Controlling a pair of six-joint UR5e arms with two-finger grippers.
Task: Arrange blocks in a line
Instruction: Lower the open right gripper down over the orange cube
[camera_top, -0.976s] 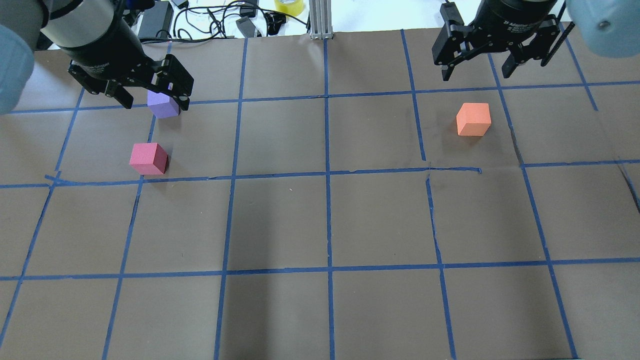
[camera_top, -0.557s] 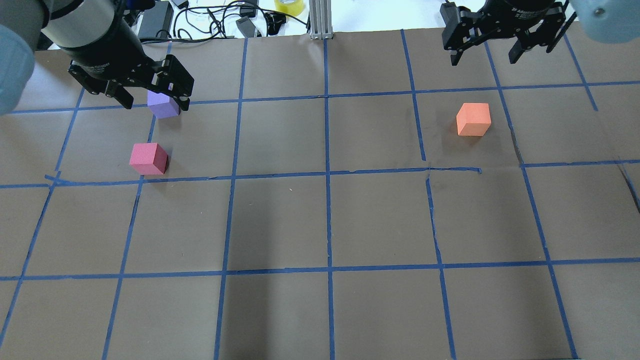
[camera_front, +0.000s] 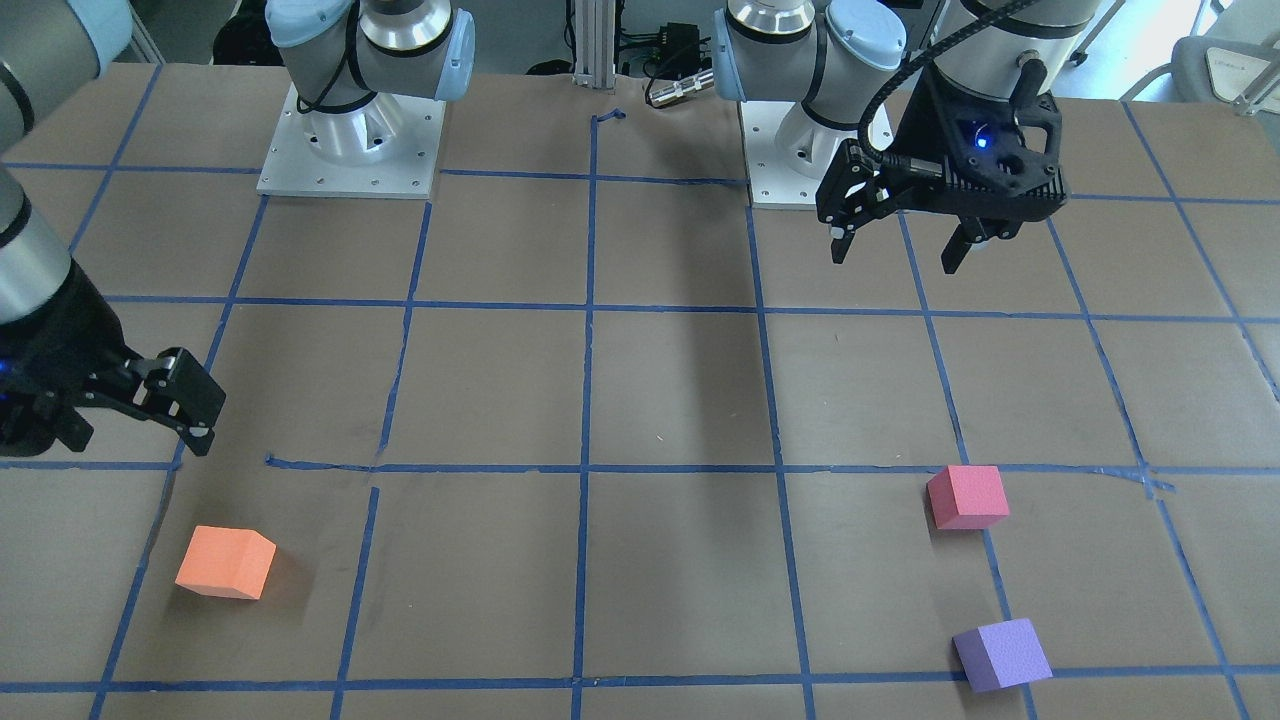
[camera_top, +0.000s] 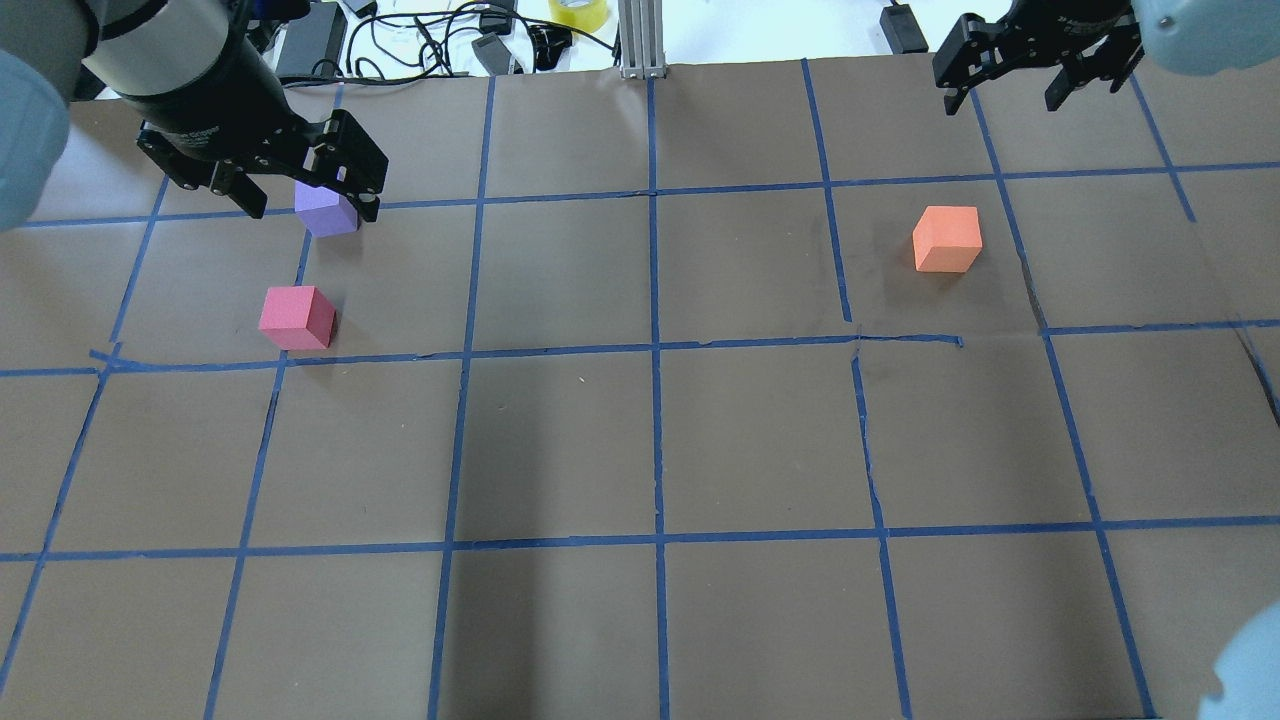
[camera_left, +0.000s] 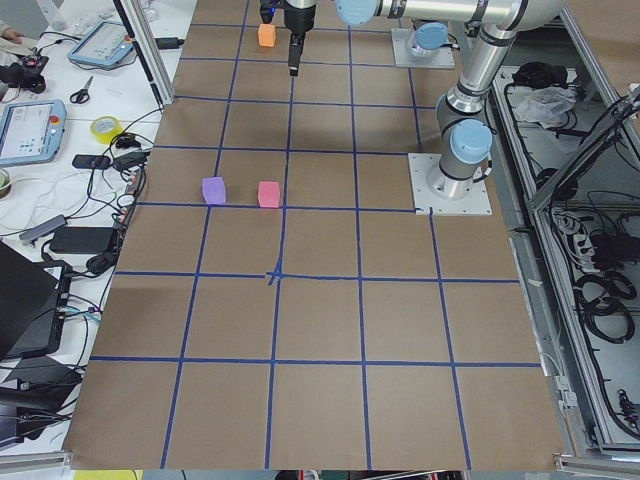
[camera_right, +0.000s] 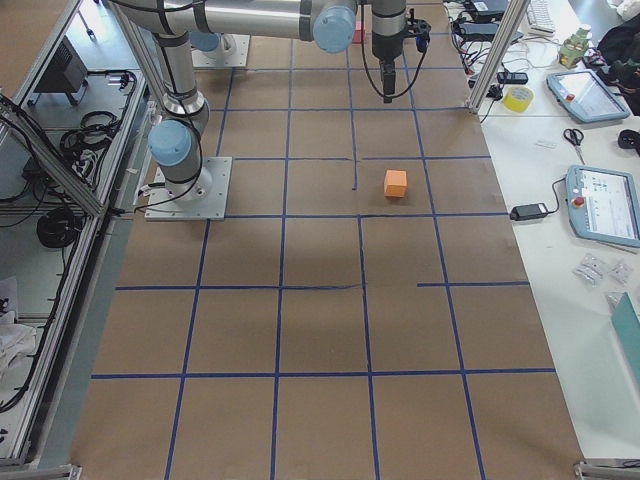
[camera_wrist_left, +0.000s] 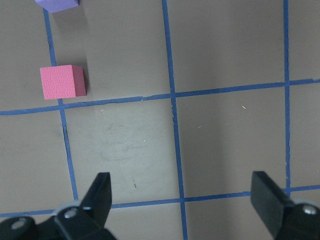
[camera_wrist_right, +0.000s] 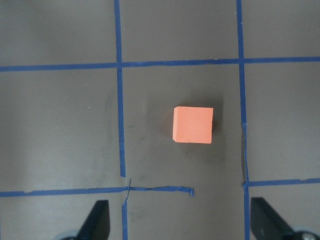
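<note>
Hovering over the table (camera_top: 560, 440): left gripper (camera_front: 893, 255), fingers spread wide, nothing between them. Its wrist camera looks down on brown paper. The pinkish-red block (camera_wrist_left: 62, 82) sits up-left in that view, and the purple block (camera_wrist_left: 59, 4) is cut off by the top edge. Neither touches the gripper. Overhead, the gripper overlaps the purple block, but the front view shows them well apart. These 2 blocks sit near each other on the robot's left, not touching. Right gripper (camera_top: 1000, 100) likewise spread, empty, raised off the paper. Orange block (camera_wrist_right: 193, 124) lies alone on the robot's right, well apart from the other 2, inside 1 square of the blue-tape grid (camera_top: 655, 440).
</note>
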